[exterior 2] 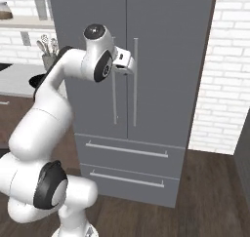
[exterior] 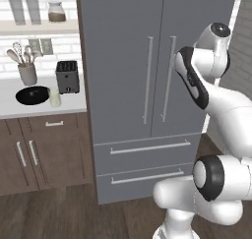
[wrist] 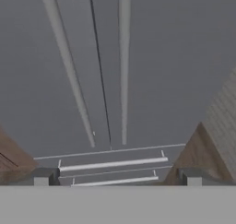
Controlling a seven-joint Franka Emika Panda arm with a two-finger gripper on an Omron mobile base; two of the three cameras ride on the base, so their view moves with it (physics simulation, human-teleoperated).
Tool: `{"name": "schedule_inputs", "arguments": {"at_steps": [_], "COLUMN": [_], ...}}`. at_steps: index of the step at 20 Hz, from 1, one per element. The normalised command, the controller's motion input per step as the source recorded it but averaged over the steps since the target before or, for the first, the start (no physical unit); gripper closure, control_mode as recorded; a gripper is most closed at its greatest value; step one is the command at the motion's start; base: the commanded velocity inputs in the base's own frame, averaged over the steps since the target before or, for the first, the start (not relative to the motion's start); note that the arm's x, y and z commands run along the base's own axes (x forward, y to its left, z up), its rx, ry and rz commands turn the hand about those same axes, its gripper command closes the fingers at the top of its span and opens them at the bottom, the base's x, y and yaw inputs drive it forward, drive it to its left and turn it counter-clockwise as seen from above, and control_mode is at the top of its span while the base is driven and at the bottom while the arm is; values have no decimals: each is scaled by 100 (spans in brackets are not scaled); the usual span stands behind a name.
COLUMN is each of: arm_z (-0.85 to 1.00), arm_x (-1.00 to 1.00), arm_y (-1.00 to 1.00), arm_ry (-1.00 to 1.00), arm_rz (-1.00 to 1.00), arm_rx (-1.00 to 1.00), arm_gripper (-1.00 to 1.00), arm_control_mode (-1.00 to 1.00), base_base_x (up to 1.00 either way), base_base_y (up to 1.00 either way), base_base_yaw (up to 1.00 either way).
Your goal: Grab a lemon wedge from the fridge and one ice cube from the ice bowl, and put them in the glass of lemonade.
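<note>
No brand, label or readable writing shows on anything here. The fridge [exterior: 147,61] is a tall, plain matte grey double-door unit with two long vertical silver handles [exterior: 146,80] meeting near the centre seam and two drawers [exterior: 147,147] below, each with a horizontal silver bar. Both doors are shut, as are the drawers.

My gripper [wrist: 117,177] is raised in front of the fridge doors at about handle height, and its two finger tips [wrist: 41,177] stand wide apart with nothing between them. In the hand view I look down along the door seam and the two handles toward the drawers, with wooden floor [wrist: 203,149] off to the sides.

On the white counter [exterior: 10,103] left of the fridge sits the ice bowl [exterior: 32,95], shallow, round and black; what is in it I cannot tell. Just beside it, touching or nearly so, stands the glass of lemonade [exterior: 54,98], a short tumbler of pale yellow. Behind them are a dark toaster [exterior: 67,76] and a grey utensil cup [exterior: 28,74] holding whisks and spoons. On the shelf [exterior: 39,27] above stand two tall clear glasses [exterior: 24,11] and a brown-filled jar [exterior: 56,12].
</note>
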Motion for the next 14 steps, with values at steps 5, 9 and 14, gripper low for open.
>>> {"name": "schedule_inputs", "arguments": {"at_steps": [5, 9, 14], "arm_z": [-56, -22, 7], "arm_x": [100, 90, 29], "arm_y": [-2, -14, -35], "arm_ry": [0, 0, 0], "arm_rz": [0, 0, 0], "arm_rx": [4, 2, 0], "arm_gripper": [-100, -100, -100], "arm_control_mode": [-100, -100, -100], "base_base_x": [0, 0, 0], "base_base_y": [0, 0, 0], "base_base_yaw": [0, 0, 0]}}
